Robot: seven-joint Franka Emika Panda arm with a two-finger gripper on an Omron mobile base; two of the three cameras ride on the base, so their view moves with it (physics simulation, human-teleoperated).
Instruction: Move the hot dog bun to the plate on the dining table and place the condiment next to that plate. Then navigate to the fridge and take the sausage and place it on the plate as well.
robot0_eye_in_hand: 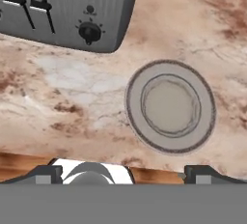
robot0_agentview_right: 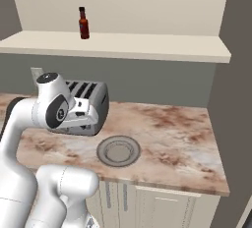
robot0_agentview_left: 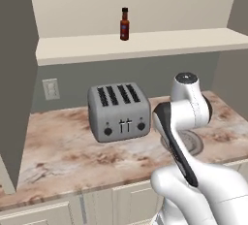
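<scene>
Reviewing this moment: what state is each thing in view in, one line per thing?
condiment: upright on the shelf, capped.
plate: flat on the marbled counter, nothing on it.
toaster: upright beside the plate, slots bare, levers up.
gripper: open, holding nothing, above the counter near the plate.

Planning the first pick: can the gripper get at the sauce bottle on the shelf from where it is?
Probably yes: the sauce bottle stands alone toward the shelf's back, nothing before it, though well above the open gripper over the counter.
</scene>
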